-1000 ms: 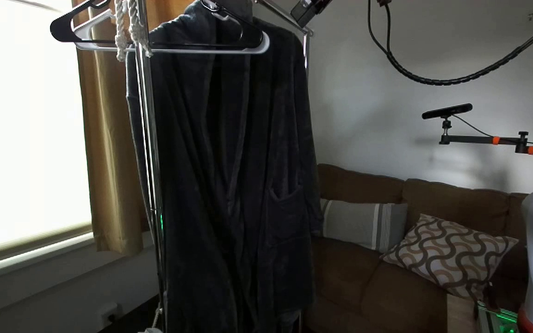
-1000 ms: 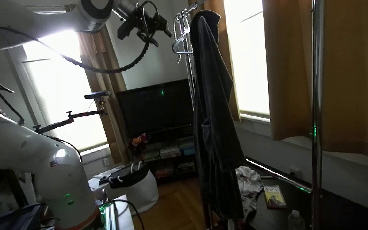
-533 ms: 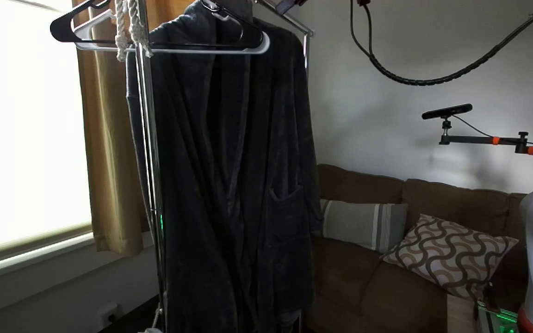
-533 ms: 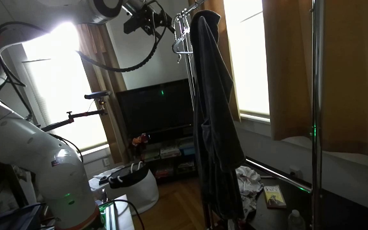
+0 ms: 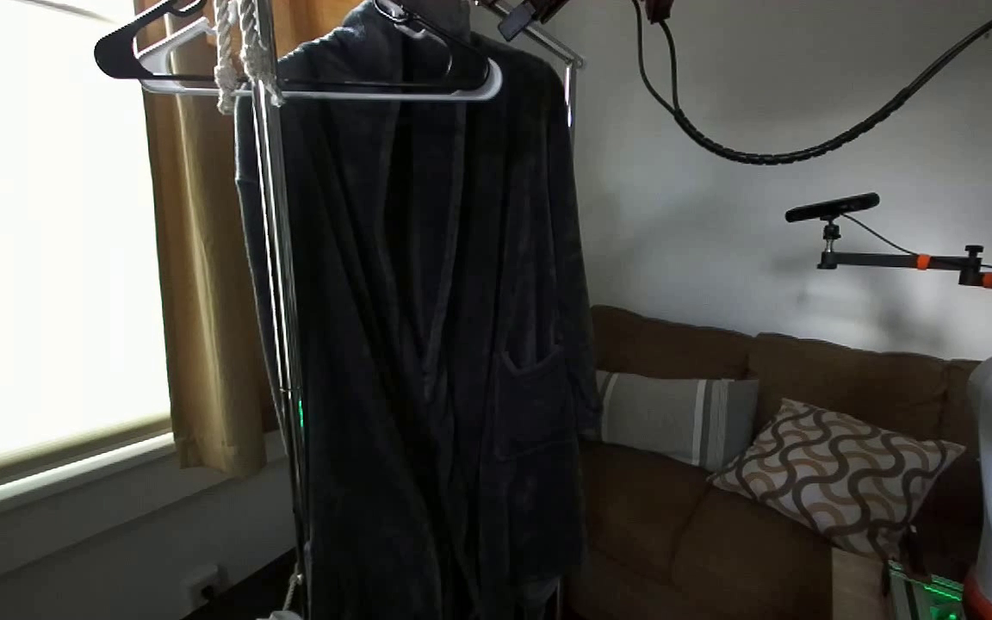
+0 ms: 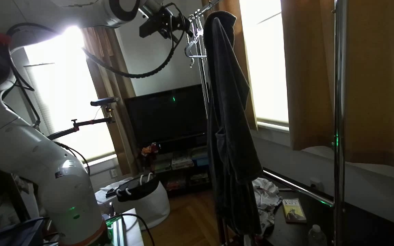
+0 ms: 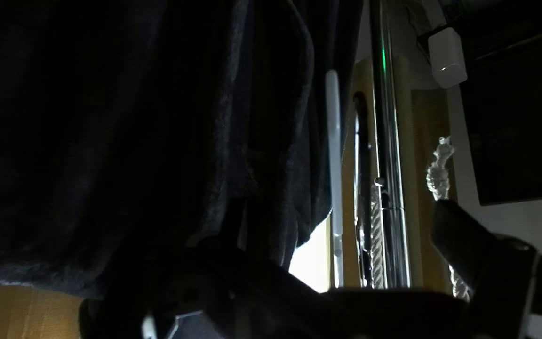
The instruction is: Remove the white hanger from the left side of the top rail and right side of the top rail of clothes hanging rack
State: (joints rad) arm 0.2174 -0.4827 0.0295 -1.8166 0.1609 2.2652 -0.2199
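Note:
A white hanger (image 5: 375, 96) hangs behind a black hanger (image 5: 121, 58) at the rack's window-side end, beside a dark grey robe (image 5: 427, 301). In an exterior view (image 6: 193, 55) the hangers show edge-on. In the wrist view the white hanger (image 7: 334, 165) is a pale upright bar between my fingers, with the dark hanger (image 7: 362, 188) and the chrome post (image 7: 391, 212) beside it. My gripper (image 7: 341, 214) is open, its fingers spread around these without visible grip. In an exterior view it shows at the hangers' near end (image 6: 187, 32). A second white hanger is not clearly visible.
White rope (image 5: 225, 60) hangs by the post (image 5: 276, 258); its knotted end (image 7: 439, 174) is near my right finger. The robe (image 7: 111, 141) is close to the left finger. The top rail (image 6: 208, 7) runs overhead. A sofa (image 5: 677, 517) and television (image 6: 169, 112) stand beyond.
My arm has moved toward the rack. The gripper went from apart from the hangers to beside their near end. The hangers and robe have hardly moved.

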